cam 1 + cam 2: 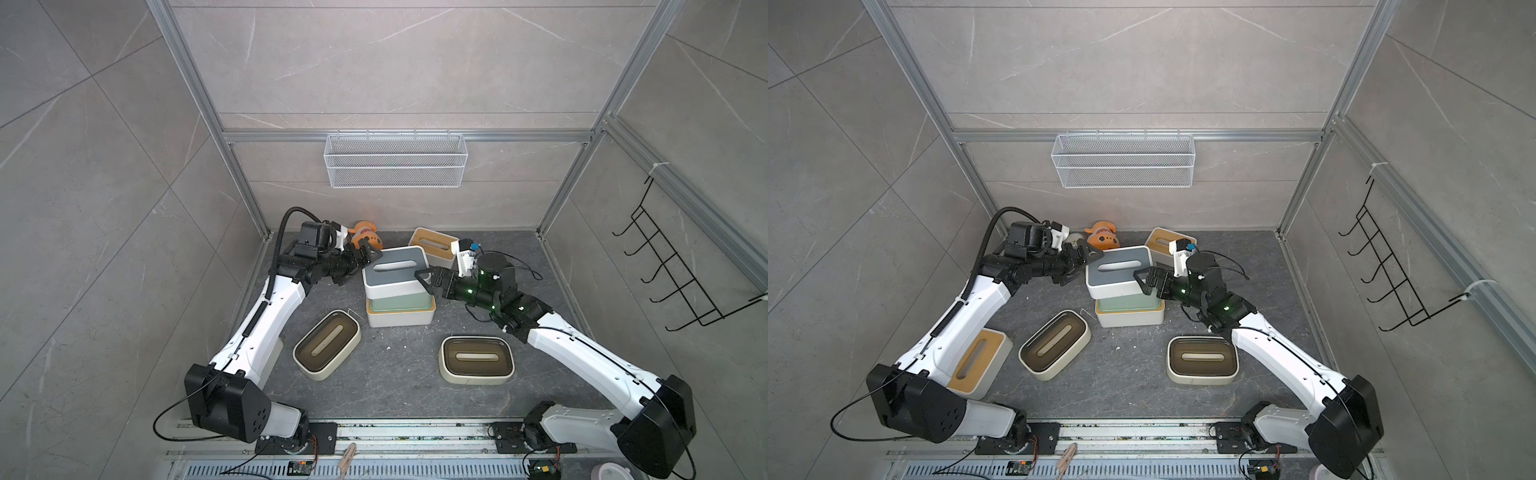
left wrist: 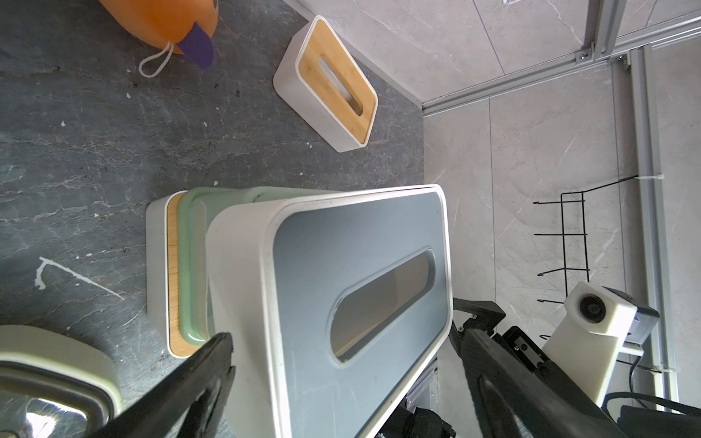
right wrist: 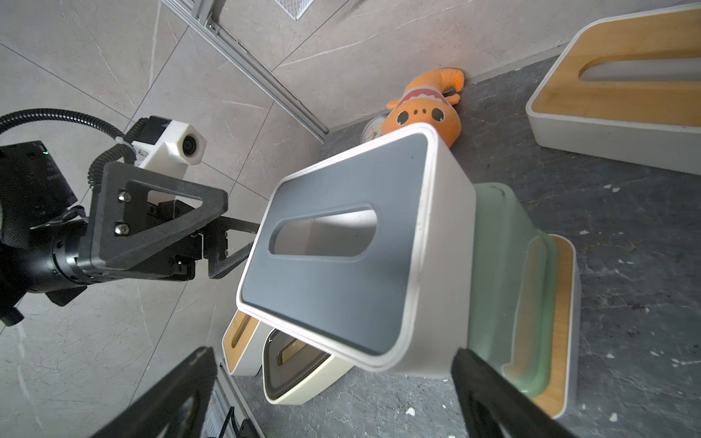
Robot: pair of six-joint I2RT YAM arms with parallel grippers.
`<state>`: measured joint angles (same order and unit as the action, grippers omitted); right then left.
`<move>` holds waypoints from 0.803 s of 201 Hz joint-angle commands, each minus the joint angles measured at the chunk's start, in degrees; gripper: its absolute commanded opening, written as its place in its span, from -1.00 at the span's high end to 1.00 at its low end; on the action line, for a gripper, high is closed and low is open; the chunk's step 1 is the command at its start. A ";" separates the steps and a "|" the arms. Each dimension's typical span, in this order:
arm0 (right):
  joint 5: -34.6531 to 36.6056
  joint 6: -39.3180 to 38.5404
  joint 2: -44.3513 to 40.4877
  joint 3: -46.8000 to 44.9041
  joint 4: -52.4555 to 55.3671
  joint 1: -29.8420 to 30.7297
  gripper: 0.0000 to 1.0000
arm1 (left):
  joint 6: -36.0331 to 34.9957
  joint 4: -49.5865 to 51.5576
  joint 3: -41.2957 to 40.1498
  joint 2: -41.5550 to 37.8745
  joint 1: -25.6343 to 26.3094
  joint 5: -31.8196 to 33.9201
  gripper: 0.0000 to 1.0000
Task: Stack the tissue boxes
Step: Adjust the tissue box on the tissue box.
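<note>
A stack stands mid-table: a white bamboo-lid box (image 1: pixel 399 319) at the bottom, a mint green box (image 1: pixel 399 304) on it, and a white grey-lid box (image 1: pixel 395 266) on top, skewed toward the back left. My left gripper (image 2: pixel 345 337) is open, its jaws straddling the grey-lid box's (image 2: pixel 360 284) left end with a gap on one side. Just off the box's (image 3: pixel 341 246) right end, my right gripper (image 3: pixel 333 354) is open and holds nothing. Two cream boxes (image 1: pixel 326 345) (image 1: pixel 477 358) lie in front. Another bamboo-lid box (image 1: pixel 432 245) sits back right, and one (image 1: pixel 980 361) lies under the left arm.
An orange fish toy (image 1: pixel 365 237) lies at the back wall behind the left gripper. A white mesh basket (image 1: pixel 395 160) hangs on the back wall. A black wire rack (image 1: pixel 681 270) hangs on the right wall. Aluminium posts frame the table's corners.
</note>
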<state>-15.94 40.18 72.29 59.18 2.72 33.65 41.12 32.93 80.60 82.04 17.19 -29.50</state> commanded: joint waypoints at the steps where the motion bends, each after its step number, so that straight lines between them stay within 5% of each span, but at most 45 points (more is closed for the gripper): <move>1: -1.70 0.61 1.16 1.92 -1.55 -0.43 -1.00 | -0.03 -1.46 2.24 1.31 0.45 -1.73 -0.93; 161: -2.79 1.75 1.84 2.26 -2.72 -0.80 -1.00 | 1.18 -2.70 7.70 6.06 1.44 -3.13 -0.92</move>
<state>-18.04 41.41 73.89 60.14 1.85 32.95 42.02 32.49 85.10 87.64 18.02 -30.13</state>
